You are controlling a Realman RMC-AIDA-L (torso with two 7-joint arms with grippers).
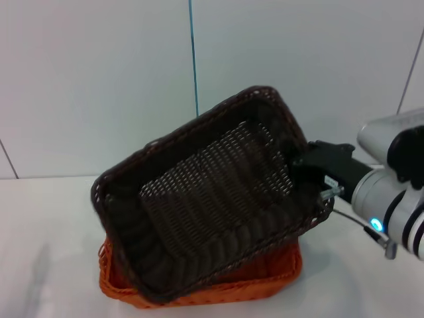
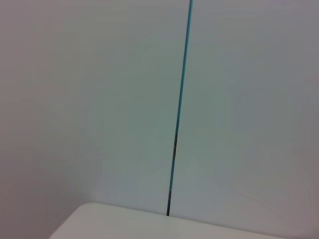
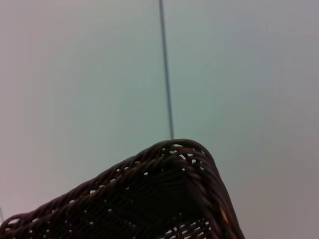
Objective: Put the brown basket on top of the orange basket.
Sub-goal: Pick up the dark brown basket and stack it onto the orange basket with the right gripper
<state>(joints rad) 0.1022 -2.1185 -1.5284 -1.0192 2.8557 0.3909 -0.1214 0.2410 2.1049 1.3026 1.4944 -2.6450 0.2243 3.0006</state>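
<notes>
right gripper (image 1: pixel 306 173): clamped on brown basket (image 1: pixel 212 199) right rim | basket tilted, lower edge inside orange basket (image 1: pixel 265 281) | left gripper: unseen

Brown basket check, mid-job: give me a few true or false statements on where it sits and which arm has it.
1. The brown basket is tilted over the orange basket. True.
2. The right gripper is at the brown basket's rim. True.
3. The brown basket lies flat, fully nested. False: its far end is raised.
4. The left arm holds the brown basket. False: no left arm shows in the head view.
5. The orange basket is lifted. False: it rests on the table.
</notes>
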